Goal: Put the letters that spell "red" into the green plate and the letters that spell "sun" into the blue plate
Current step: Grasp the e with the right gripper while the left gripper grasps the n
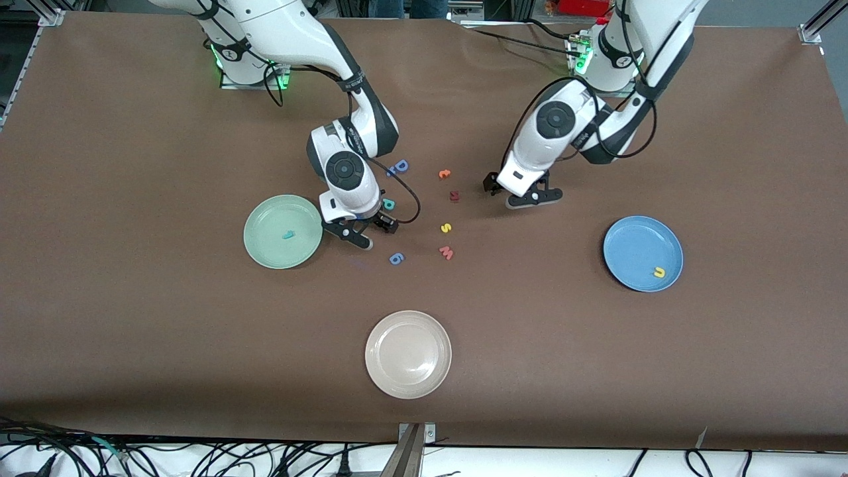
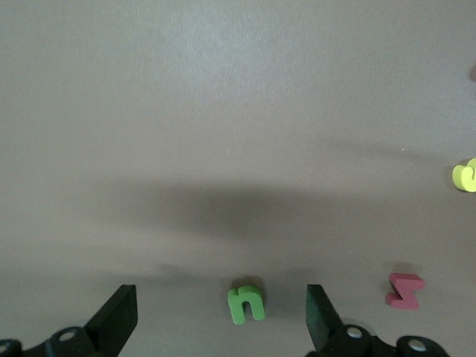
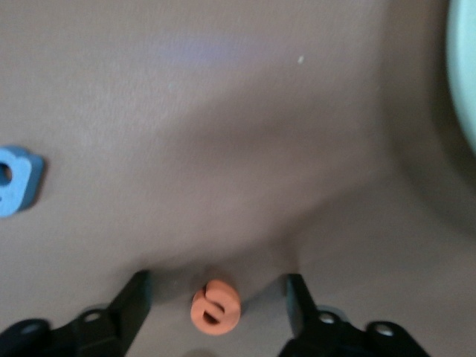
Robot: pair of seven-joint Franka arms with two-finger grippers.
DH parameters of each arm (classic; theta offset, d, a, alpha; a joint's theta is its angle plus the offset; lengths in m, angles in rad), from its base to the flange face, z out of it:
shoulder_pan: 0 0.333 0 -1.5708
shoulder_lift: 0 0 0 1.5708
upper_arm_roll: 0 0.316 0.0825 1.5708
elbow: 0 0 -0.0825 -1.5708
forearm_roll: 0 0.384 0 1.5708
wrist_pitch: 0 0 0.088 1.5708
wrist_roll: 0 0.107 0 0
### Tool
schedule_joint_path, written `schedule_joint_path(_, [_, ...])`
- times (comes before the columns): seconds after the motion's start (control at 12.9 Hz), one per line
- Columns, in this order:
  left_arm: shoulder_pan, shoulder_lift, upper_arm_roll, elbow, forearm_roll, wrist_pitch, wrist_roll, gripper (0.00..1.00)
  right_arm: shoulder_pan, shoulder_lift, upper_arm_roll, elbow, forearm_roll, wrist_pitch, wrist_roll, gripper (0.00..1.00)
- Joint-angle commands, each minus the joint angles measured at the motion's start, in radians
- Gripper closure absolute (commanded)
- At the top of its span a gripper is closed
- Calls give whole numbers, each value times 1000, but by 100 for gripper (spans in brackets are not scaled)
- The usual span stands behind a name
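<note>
My right gripper [image 1: 366, 233] is low over the table beside the green plate [image 1: 265, 218]. It is open, and the orange "e" [image 3: 215, 306] lies between its fingers with a gap on each side. A teal letter [image 1: 287, 234] lies in the green plate. A teal "d" [image 1: 389, 204] lies beside the right wrist. My left gripper [image 1: 523, 197] is open and above the table, with the green "n" [image 2: 246, 303] lying below its fingers. The yellow "s" [image 1: 446, 228] lies mid-table. The blue plate [image 1: 636, 238] holds a yellow "u" [image 1: 658, 271].
A beige-white plate [image 1: 408, 354] sits nearest the front camera. Loose letters lie between the arms: a blue "D" [image 1: 399, 167], another orange letter [image 1: 444, 174], a dark red one [image 1: 454, 195], a pink "w" [image 1: 446, 252] and a blue "6" [image 1: 396, 258].
</note>
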Motion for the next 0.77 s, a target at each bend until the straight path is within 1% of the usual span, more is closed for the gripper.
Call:
schedule_joint_path(0.0, [-23,7,0,-18,99,21,-143,0,34,-5,-24,-11,-16,8,15,50])
schedule_joint_path(0.08, [-26,28,2,-18,104,52,-166,0,37,-5,-23,-13,-16,8,16,55])
schedule_joint_path(0.15, [-40,48,2,-18,104,64,-172,0,39,-5,-21,-13,-18,6,16,57])
schedule_joint_path(0.31, [-41,59,2,-18,104,66,-178,0,71,-5,-23,-27,-18,5,16,57])
schedule_joint_path(0.39, [-43,64,2,-18,105,68,-181,0,77,-5,-27,-31,-18,5,14,65])
schedule_joint_path(0.46, [-43,71,3,-18,105,80,-181,0,76,-3,-33,-31,-18,5,12,79])
schedule_joint_path(0.54, [-46,76,3,-18,111,84,-183,1,76,-5,-36,-30,-18,5,12,91])
schedule_joint_path(0.62, [-46,85,3,-18,137,85,-198,2,76,-6,-41,-30,-18,3,11,97])
schedule_joint_path(0.7, [-46,99,3,-17,181,86,-239,3,76,-9,-55,-27,-18,2,3,97])
